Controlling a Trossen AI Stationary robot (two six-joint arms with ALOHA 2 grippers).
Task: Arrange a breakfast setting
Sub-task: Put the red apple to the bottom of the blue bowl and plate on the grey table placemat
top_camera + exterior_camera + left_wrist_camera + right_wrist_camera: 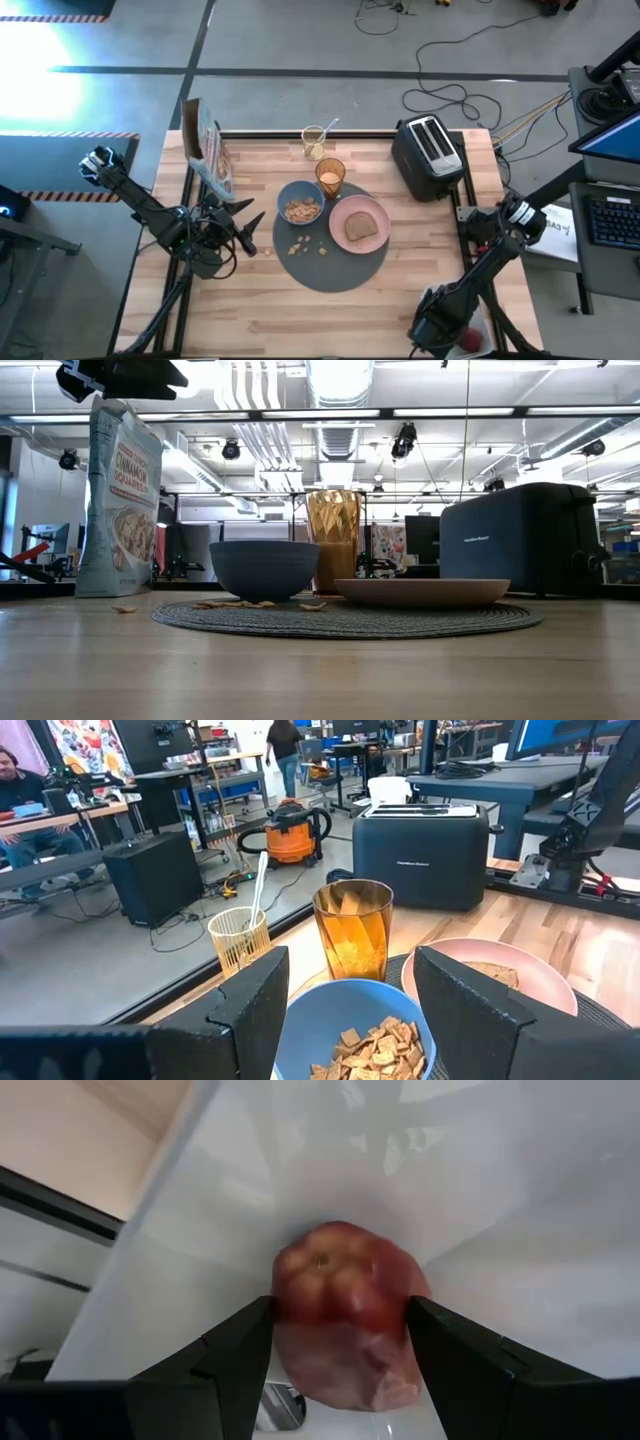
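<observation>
My right gripper [340, 1355] is down over the white tray [520, 1210] on the table's near right corner, with its fingers on either side of the red apple [345, 1315]. The pads are not yet pressed to the apple's flanks, so I judge the fruit still unclamped, stem end facing the wrist camera. From above, the apple [467, 341] shows only as a red spot by that arm's wrist. It is roundish, so no long axis matters; what matters is that the setting lies across the table toward its middle.

That is where I have to carry it: the dark-grey mat [345, 272] holds the blue bowl [300, 203] of cereal, the pink plate [372, 212] with the toast slice [360, 228], and the amber tumbler [330, 175] at its far edge. The mat's near part is bare. The black toaster [428, 148] stands at the far right, off my path I think.

My left gripper [345, 1010], fingers apart and empty, waits near the left edge, pointed at the bowl.
</observation>
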